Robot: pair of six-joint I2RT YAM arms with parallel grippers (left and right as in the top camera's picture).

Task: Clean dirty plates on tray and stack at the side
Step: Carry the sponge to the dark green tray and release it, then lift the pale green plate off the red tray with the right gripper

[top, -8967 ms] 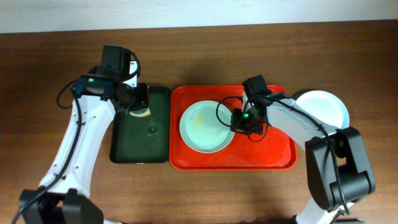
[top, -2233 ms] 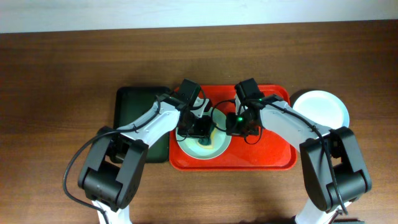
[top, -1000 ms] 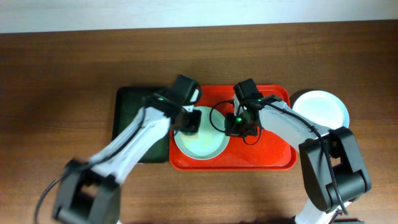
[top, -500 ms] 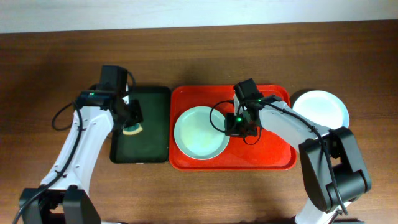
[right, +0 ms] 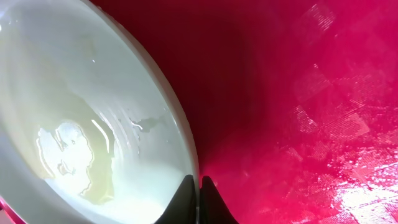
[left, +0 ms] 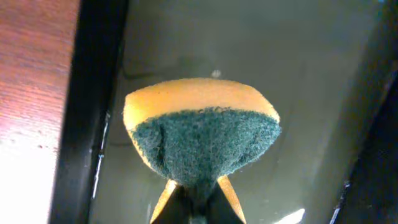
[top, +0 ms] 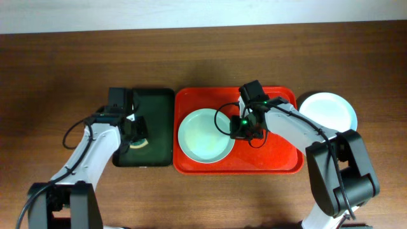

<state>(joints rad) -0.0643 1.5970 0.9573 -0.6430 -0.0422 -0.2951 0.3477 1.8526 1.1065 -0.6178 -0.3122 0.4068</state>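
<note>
A pale mint plate (top: 203, 136) (right: 93, 124) lies on the left half of the red tray (top: 280, 159) (right: 298, 93); its wet inside shows a faint yellow smear. My right gripper (top: 240, 127) (right: 199, 180) is shut on that plate's right rim. Over the dark green tray (top: 156, 108) (left: 311, 74) my left gripper (top: 135, 130) (left: 194, 186) is shut on a yellow-and-green sponge (top: 137, 144) (left: 202, 134), squeezed at its middle. Another pale plate (top: 327, 111) sits on the table to the right of the red tray.
The green tray lies against the red tray's left side. Brown wooden table (top: 63, 63) surrounds both trays. The right arm's links (top: 299, 127) cross above the red tray's right half.
My left arm has carried the sponge off the plate, leftward over the green tray and then toward its front. The yellow smear seen earlier on the plate is fainter. The right gripper has stayed put.
</note>
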